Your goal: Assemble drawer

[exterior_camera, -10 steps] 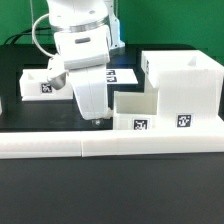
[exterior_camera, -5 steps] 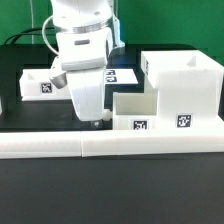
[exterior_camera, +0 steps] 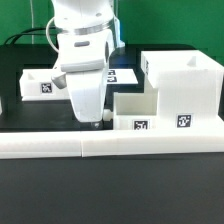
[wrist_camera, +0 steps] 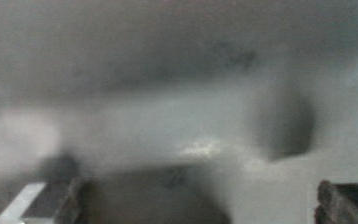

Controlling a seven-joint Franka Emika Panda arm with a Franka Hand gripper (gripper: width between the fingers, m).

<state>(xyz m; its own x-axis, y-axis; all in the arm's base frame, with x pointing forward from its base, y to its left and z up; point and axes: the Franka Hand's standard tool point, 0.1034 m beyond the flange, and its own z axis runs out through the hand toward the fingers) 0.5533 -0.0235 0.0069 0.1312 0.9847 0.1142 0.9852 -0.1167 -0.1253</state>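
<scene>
Hanging straight down from a white upright wrist, my gripper [exterior_camera: 97, 120] points at the black table [exterior_camera: 40, 115], its tip low and close to the surface. It sits just beside the near tray [exterior_camera: 128, 106], on the exterior view's left of it. My jaws stand wide apart: the wrist view is badly blurred, yet one of my fingers [wrist_camera: 48, 205] shows dark at each lower corner with open grey space between. The near tray touches the tall drawer housing [exterior_camera: 185, 85] on the exterior view's right, and the far tray [exterior_camera: 35, 78] lies behind my arm toward that view's left. A long white border rail [exterior_camera: 110, 147] runs across in front. Each drawer part carries a black-and-white square tag [exterior_camera: 183, 122]; I can read no letters or brand on any of them.
</scene>
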